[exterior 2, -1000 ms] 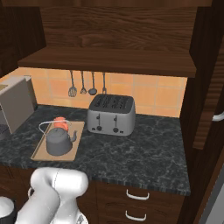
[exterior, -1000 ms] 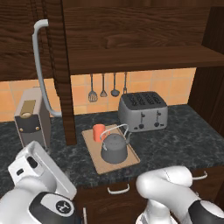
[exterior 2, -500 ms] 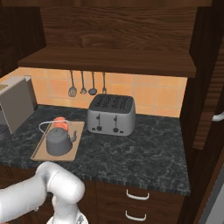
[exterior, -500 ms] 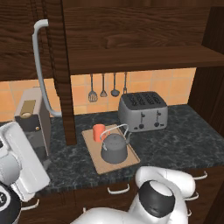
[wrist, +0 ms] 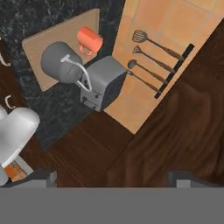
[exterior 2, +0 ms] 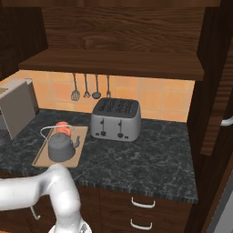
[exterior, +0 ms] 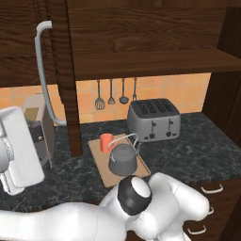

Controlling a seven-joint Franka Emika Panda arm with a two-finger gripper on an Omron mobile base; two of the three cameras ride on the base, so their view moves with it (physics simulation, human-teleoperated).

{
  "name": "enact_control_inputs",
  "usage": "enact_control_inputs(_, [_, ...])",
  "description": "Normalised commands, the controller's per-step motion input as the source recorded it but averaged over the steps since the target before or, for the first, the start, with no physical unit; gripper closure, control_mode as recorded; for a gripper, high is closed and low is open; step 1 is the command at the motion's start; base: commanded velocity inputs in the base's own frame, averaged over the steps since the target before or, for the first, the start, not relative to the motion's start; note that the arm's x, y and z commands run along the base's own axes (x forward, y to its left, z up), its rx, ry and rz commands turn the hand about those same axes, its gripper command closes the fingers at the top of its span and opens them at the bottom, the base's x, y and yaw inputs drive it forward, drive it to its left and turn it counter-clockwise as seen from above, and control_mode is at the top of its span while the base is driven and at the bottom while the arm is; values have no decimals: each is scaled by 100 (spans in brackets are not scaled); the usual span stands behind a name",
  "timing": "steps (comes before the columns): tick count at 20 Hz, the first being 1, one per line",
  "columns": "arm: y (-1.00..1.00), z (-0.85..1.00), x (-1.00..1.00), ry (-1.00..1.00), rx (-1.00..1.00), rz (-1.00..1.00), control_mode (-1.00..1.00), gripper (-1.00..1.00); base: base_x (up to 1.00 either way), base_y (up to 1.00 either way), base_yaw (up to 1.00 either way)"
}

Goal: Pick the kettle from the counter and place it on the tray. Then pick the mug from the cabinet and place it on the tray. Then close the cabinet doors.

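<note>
I am taking the tray (exterior: 101, 162) as my landmark and reading everything else off it. It is lying flat on the counter (exterior: 197, 150), and the kettle (exterior: 123, 159) is sitting on its near half with the wire handle arched upright, so I am judging the first placement as done. The mug (exterior: 107, 141) is standing on the far corner of the same tray, just behind the kettle and close beside it, though I cannot tell whether the two are touching; that is making the second placement look done as well. From the right base view the kettle (exterior 2: 61, 147) and mug (exterior 2: 62, 129) are showing the same order on the tray (exterior 2: 41, 157), with the toaster (exterior 2: 115, 119) standing off the tray to its right on the counter (exterior 2: 150, 159). What is left, as I am reading it, is the cabinet doors: the left door (exterior: 61, 75) is standing swung out edge-on over the counter behind the tray's left end, its bar handle (exterior: 43, 70) facing away from the tray. I am holding the gripper (wrist: 111, 180) high and well away from the tray, fingers spread wide with nothing between them, looking down past the utensil rail (wrist: 162, 65) at the kettle (wrist: 59, 65), mug (wrist: 89, 40) and tray (wrist: 48, 41). I am guessing this raised, empty pose is suiting a swing toward a door panel rather than another pick.
</note>
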Motion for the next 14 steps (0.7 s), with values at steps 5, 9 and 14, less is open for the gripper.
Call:
enact_control_inputs(5, [-70, 45, -5, -3, 3, -11, -100, -100, 0, 0, 0])
enact_control_inputs(9, [-86, 27, -18, 4, 11, -30, -100, -100, 0, 0, 0])
enact_control_inputs(14, [-95, 28, -10, 3, 9, -33, -100, -100, 0, 0, 0])
